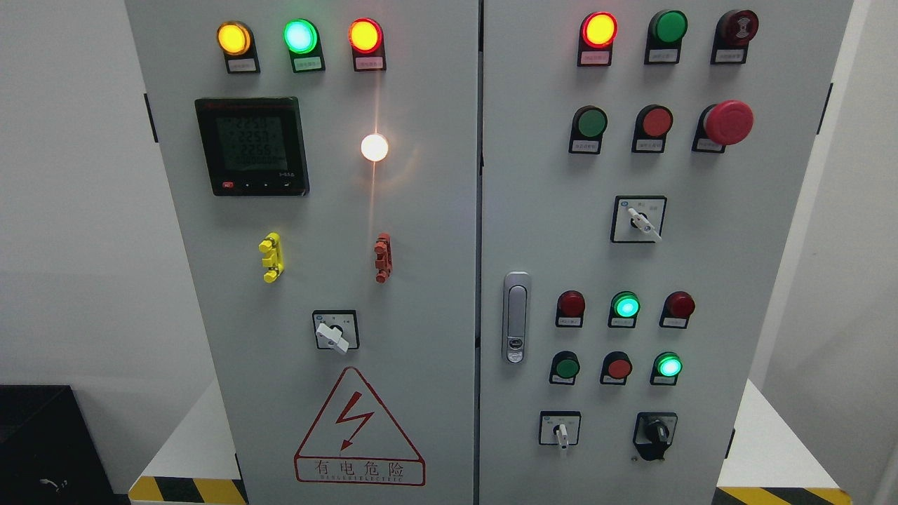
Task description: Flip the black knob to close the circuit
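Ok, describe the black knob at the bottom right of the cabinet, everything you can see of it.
The black knob sits low on the right door, on a grey square plate, right of a white-handled selector switch and below a lit green lamp. It looks like matte black plastic: a round body with a raised grip bar pointing up, tilted slightly left. A black lobe hangs below the plate toward the lower left. Nothing touches it; no robot hand is in view.

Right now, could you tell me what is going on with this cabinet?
Nothing is being handled yet: neither robot hand is in view. The camera faces a grey electrical cabinet with two doors. Several lamps are lit, including a green lamp at top left, and the meter shows readings. The black knob at the lower right of the right door is untouched.
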Robot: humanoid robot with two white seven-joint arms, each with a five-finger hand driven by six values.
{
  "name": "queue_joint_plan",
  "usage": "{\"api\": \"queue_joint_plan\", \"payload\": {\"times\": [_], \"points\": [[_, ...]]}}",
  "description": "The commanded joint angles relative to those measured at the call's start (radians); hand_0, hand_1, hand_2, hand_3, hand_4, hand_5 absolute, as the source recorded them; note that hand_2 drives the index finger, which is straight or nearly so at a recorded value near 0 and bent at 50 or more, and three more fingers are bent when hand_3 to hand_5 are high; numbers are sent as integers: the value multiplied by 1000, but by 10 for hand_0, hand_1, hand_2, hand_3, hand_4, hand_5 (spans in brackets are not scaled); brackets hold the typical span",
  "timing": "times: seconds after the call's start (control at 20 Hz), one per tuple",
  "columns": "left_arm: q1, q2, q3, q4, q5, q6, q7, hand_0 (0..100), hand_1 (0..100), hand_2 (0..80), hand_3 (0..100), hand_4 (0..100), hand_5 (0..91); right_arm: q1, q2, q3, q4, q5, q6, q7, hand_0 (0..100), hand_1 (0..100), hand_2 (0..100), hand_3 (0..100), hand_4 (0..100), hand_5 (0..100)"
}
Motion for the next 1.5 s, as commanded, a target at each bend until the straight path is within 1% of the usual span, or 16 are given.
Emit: {"api": "queue_joint_plan", "payload": {"times": [0.0, 0.1, 0.25, 0.35, 0.5, 0.7, 0.75, 0.8, 0.9, 1.0, 1.1, 1.15, 1.25, 1.35, 1.4, 1.45], "points": [[21, 1, 0, -23, 0, -1, 0, 120, 556, 0, 0, 0, 0, -2, 8, -103, -128, 11, -13, -2, 0, 83, 0, 0, 0, 0], [21, 0, 0, -23, 0, -1, 0, 120, 556, 0, 0, 0, 0, 3, 16, -104, -188, 23, -11, -8, 0, 83, 0, 10, 0, 0], [21, 0, 0, -23, 0, -1, 0, 120, 556, 0, 0, 0, 0, 4, 16, -107, -239, 66, -11, -14, 0, 83, 18, 93, 0, 0], [21, 0, 0, -23, 0, -1, 0, 120, 556, 0, 0, 0, 0, 6, 17, -121, -283, 74, -13, -13, 0, 83, 69, 175, 47, 0], [21, 0, 0, -23, 0, -1, 0, 120, 556, 0, 0, 0, 0, 26, 33, -143, -388, 108, -13, -11, 0, 82, 106, 232, 114, 0], [21, 1, 0, -23, 0, -1, 0, 120, 556, 0, 0, 0, 0, 44, 37, -152, -535, 175, -13, -13, 0, 80, 126, 259, 146, 0], [21, 0, 0, -23, 0, -1, 0, 120, 556, 0, 0, 0, 0, 44, 39, -152, -567, 186, -13, -16, 0, 77, 162, 300, 187, 47], [21, 0, 0, -23, 0, -1, 0, 120, 556, 0, 0, 0, 0, 44, 39, -150, -598, 198, -13, -23, 0, 77, 168, 311, 197, 57], [21, 0, 0, -23, 0, -1, 0, 120, 556, 0, 0, 0, 0, 44, 39, -146, -644, 224, -13, -74, 0, 75, 245, 423, 345, 185], [21, 0, 0, -23, 0, -1, 0, 120, 556, 0, 0, 0, 0, 44, 39, -144, -678, 232, -16, -112, 0, 73, 296, 486, 435, 275], [21, 0, 0, -23, 0, -1, 0, 120, 556, 0, 0, 0, 0, 49, 39, -143, -710, 234, -14, -125, 0, 72, 336, 549, 494, 352], [21, 0, 0, -23, 0, -1, 0, 120, 556, 0, 0, 0, 0, 55, 39, -141, -727, 234, -14, -128, 0, 71, 378, 595, 535, 409], [21, 0, 0, -23, 0, -1, 0, 120, 556, 0, 0, 0, 0, 64, 39, -138, -765, 241, -14, -135, 0, 70, 399, 622, 570, 448], [21, 0, 0, -23, 0, -1, 0, 120, 556, 0, 0, 0, 0, 66, 39, -130, -802, 266, -14, -138, 0, 61, 460, 699, 636, 513], [21, 0, 0, -23, 0, -1, 0, 120, 556, 0, 0, 0, 0, 66, 39, -129, -822, 276, -14, -140, 0, 59, 469, 711, 646, 525], [21, 0, 0, -23, 0, -1, 0, 120, 556, 0, 0, 0, 0, 66, 39, -121, -842, 286, -13, -152, 0, 56, 483, 727, 662, 541]]}}
